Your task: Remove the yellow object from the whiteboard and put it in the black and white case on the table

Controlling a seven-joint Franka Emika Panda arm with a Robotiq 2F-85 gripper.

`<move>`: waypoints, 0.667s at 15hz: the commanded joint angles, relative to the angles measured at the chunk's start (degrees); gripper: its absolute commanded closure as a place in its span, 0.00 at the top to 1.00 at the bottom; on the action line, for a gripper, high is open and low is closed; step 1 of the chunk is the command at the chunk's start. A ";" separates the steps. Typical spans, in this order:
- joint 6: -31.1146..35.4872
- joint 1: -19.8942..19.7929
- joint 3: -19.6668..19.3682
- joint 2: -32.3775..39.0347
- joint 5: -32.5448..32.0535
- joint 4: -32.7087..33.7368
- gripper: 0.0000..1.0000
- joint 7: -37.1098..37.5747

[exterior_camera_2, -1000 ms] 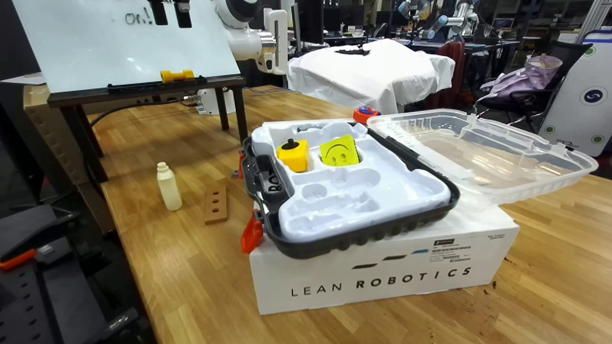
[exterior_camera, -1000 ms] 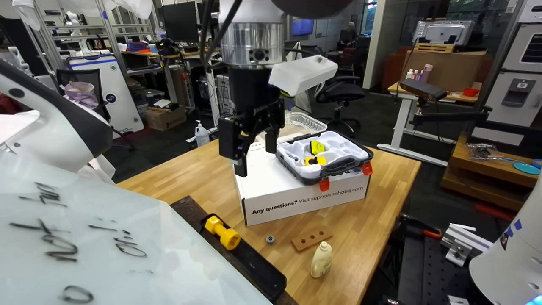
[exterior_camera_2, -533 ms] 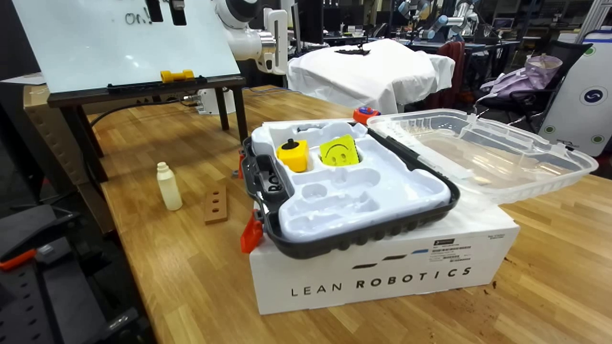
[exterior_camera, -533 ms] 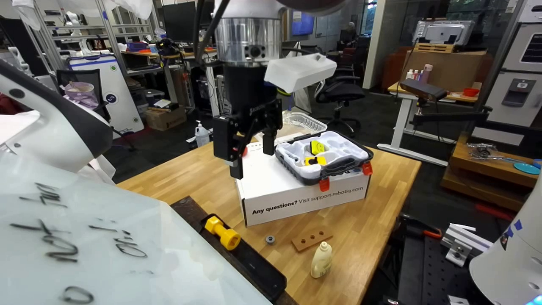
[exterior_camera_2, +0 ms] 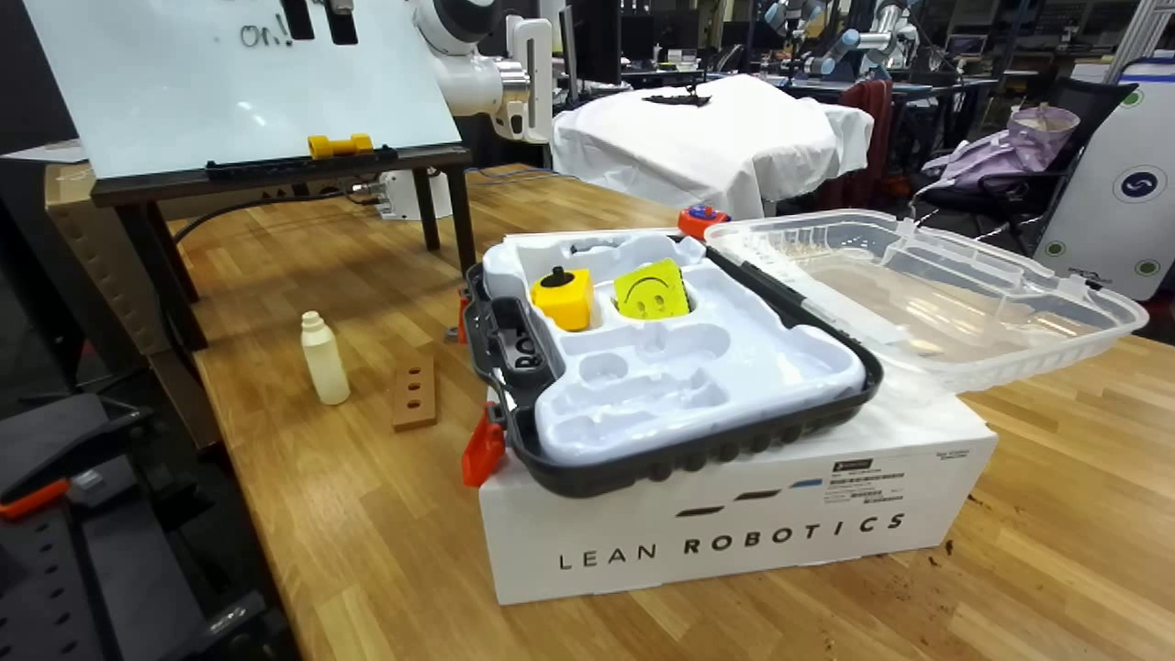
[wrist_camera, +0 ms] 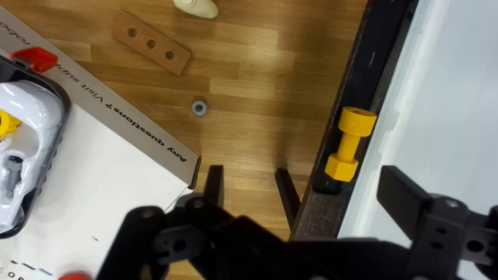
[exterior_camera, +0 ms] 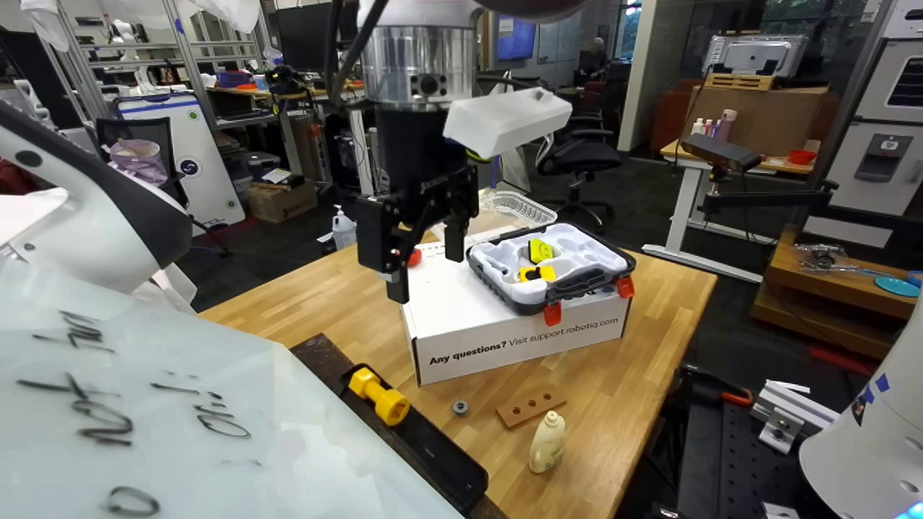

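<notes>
Fingers (wrist_camera: 402, 200) of the Robotiq gripper (exterior_camera: 426, 272) are spread wide, held in the air well above the wooden table (exterior_camera: 303, 288). In the wrist view, the yellow bolt-shaped piece (wrist_camera: 348, 147) is seen below them, within the span from one to the other. In both exterior views it is shown laid lengthwise on the black tray (exterior_camera: 440, 461) along the lower edge of the tilted, hand-lettered whiteboard (exterior_camera: 303, 432). The black-and-white case (exterior_camera_2: 624, 477), its clear lid (exterior_camera_2: 936, 294) opened back, is set on a white cardboard box (exterior_camera_2: 551, 519) printed "LEAN ROBOTICS". In the case's white insert (exterior_camera_2: 780, 367), a yellow block (exterior_camera_2: 571, 303) topped by a black knob (exterior_camera_2: 556, 275) is seated just beside a lime-yellow block (exterior_camera_2: 652, 291) marked with a face. On the table, a wooden strip (exterior_camera: 526, 414) pierced by three holes is placed near an upright cream bottle (exterior_camera: 548, 443), and a small grey ring (wrist_camera: 199, 108) is seen between the box and the tray.
</notes>
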 commanded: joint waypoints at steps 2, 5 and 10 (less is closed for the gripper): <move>-2.13 0.29 1.13 2.72 -0.91 3.66 1.00 3.94; -0.70 0.72 1.22 4.67 0.59 4.34 1.00 4.05; 2.43 1.34 1.04 8.32 2.35 5.39 1.00 0.40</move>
